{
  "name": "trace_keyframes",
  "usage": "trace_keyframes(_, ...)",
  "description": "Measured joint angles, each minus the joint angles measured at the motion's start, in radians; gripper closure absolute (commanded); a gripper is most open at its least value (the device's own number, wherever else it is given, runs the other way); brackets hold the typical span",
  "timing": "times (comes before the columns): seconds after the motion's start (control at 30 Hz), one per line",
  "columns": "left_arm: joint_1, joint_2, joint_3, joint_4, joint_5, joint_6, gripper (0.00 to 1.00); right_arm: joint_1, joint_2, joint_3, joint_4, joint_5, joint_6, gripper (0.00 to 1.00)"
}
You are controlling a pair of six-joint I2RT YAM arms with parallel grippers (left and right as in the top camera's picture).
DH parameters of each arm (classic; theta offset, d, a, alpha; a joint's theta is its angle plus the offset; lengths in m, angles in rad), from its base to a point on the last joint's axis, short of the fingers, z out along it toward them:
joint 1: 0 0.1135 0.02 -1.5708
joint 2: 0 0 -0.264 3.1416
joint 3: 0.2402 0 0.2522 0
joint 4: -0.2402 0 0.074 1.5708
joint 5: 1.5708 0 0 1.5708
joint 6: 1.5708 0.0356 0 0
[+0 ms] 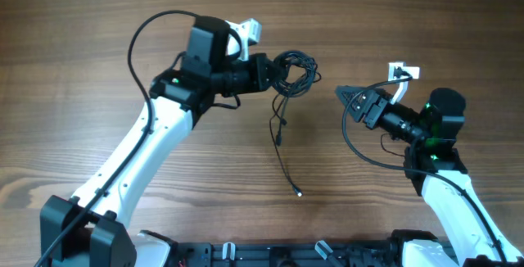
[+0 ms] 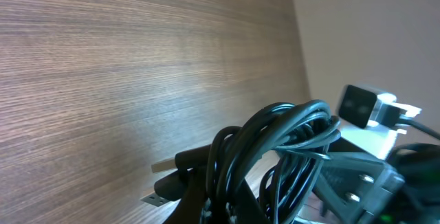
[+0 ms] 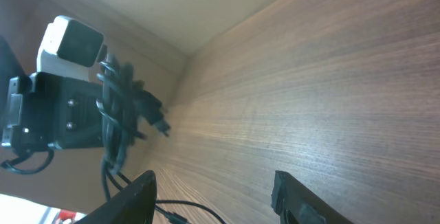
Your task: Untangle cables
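A bundle of thin black cables hangs knotted from my left gripper, which is shut on it above the table's far middle. Loose strands trail down to plug tips on the wood. In the left wrist view the bunched loops fill the lower right, with plug tips sticking out left. My right gripper is open and empty, to the right of the bundle and apart from it. The right wrist view shows the bundle held at far left and a strand lying between the open fingers.
The wooden table spreads under both arms. The thicker black arm cables loop over the left arm and beside the right arm. The arm bases stand at the front edge.
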Motion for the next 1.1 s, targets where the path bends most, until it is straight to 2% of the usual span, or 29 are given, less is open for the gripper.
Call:
trace_keyframes(0.07, 0.019, 0.000, 0.000, 0.000, 0.024, -0.002, 0.96, 0.005, 0.000, 0.000, -0.001, -0.018, 0.005, 0.33)
trace_keyframes(0.17, 0.021, 0.000, 0.000, 0.011, -0.011, -0.072, 0.96, 0.056, 0.000, 0.000, -0.001, -0.058, 0.013, 0.04)
trace_keyframes(0.2, 0.017, 0.000, 0.000, 0.021, -0.053, -0.130, 0.96, 0.085, 0.000, 0.000, 0.000, -0.059, 0.009, 0.00)
trace_keyframes(0.33, -0.022, 0.000, 0.000, 0.059, -0.241, -0.335, 0.96, 0.209, 0.000, 0.000, 0.010, 0.029, -0.095, 0.00)
trace_keyframes(0.5, -0.132, 0.000, 0.000, 0.076, -0.447, -0.484, 0.96, 0.345, 0.000, 0.000, 0.042, 0.303, -0.253, 0.00)
trace_keyframes(0.53, -0.150, 0.000, 0.000, 0.078, -0.479, -0.504, 0.96, 0.369, 0.000, 0.000, 0.049, 0.340, -0.276, 0.02)
trace_keyframes(0.6, -0.190, 0.000, 0.000, 0.082, -0.534, -0.537, 0.96, 0.423, 0.000, 0.000, 0.053, 0.426, -0.320, 0.14)
trace_keyframes(0.7, -0.224, 0.000, 0.000, 0.126, -0.574, -0.565, 0.96, 0.478, 0.005, 0.000, 0.060, 0.519, -0.361, 0.41)
trace_keyframes(0.73, -0.229, 0.000, 0.000, 0.139, -0.579, -0.573, 0.96, 0.487, 0.014, 0.000, 0.065, 0.535, -0.370, 0.54)
trace_keyframes(0.77, -0.232, 0.000, 0.000, 0.152, -0.585, -0.587, 0.96, 0.494, 0.029, 0.000, 0.068, 0.550, -0.376, 0.76)
trace_keyframes(0.8, -0.234, 0.000, 0.000, 0.155, -0.589, -0.598, 0.96, 0.496, 0.051, 0.000, 0.068, 0.563, -0.383, 0.92)
trace_keyframes(0.83, -0.235, 0.000, 0.000, 0.155, -0.593, -0.604, 0.96, 0.497, 0.068, 0.000, 0.067, 0.569, -0.384, 0.96)
trace_keyframes(0.97, -0.230, 0.000, 0.000, 0.151, -0.600, -0.544, 0.96, 0.496, 0.077, 0.000, 0.066, 0.530, -0.281, 0.96)
trace_keyframes(1.1, -0.214, 0.000, 0.000, 0.121, -0.664, -0.261, 0.96, 0.456, 0.013, 0.000, 0.059, 0.332, -0.178, 0.96)
